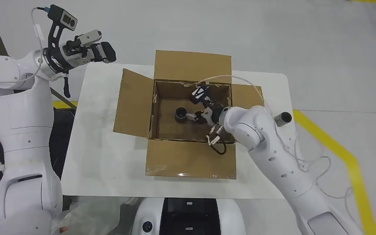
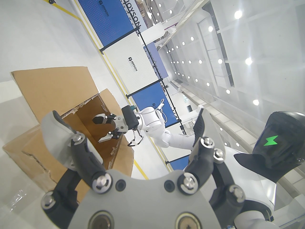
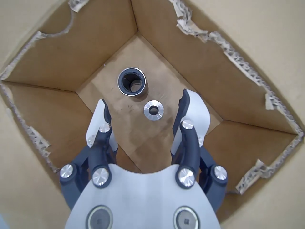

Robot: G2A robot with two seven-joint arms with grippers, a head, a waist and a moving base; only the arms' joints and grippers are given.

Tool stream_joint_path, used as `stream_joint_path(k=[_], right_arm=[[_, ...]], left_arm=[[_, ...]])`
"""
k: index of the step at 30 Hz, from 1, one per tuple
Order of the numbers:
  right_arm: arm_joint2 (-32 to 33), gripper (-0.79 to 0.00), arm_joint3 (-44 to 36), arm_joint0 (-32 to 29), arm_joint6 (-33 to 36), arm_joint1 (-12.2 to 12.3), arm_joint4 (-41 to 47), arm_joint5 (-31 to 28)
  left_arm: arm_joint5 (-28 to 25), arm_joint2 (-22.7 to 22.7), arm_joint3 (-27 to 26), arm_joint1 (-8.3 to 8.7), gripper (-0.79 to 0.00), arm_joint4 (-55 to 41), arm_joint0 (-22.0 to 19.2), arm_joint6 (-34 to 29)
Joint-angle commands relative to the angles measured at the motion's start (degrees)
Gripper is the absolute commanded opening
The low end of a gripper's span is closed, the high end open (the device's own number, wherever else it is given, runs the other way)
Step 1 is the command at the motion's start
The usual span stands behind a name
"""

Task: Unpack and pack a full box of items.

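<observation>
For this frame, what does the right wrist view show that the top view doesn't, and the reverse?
Right wrist view: a small silver ring lying on the floor of the cardboard box, beside the dark cylinder but apart from it. Top view: the box flaps folded outward, the white table, and the left gripper near the table's far corner, away from the box. Both: the box, the cylinder inside it, and the right gripper open over the box interior.

Bright, even light from ceiling lamps point(image 2: 248, 61) casts soft shadows inside the box point(image 3: 190, 55); wrist views curve at edges.
</observation>
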Motion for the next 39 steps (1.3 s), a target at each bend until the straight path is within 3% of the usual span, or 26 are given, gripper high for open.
stream_joint_path(k=[1, 19, 29, 39], right_arm=[[1.7, -0.203, -2.4, -1.6, -0.2, 0.5, -0.1, -0.4], [18.8, -0.16, -12.8, -13.5, -4.7, 3.7, 2.7, -2.7], [27.8, -0.132, -12.8, -17.9, -7.5, 4.9, 5.1, -2.0], [36.0, -0.126, -9.7, -21.0, -9.5, 5.8, 6.7, 2.2]], left_arm=[[0.0, 0.0, 0.0, 0.0, 0.0, 0.0, 0.0, 0.0], [0.0, 0.0, 0.0, 0.0, 0.0, 0.0, 0.0, 0.0], [0.0, 0.0, 0.0, 0.0, 0.0, 0.0, 0.0, 0.0], [0.0, 0.0, 0.0, 0.0, 0.0, 0.0, 0.0, 0.0]])
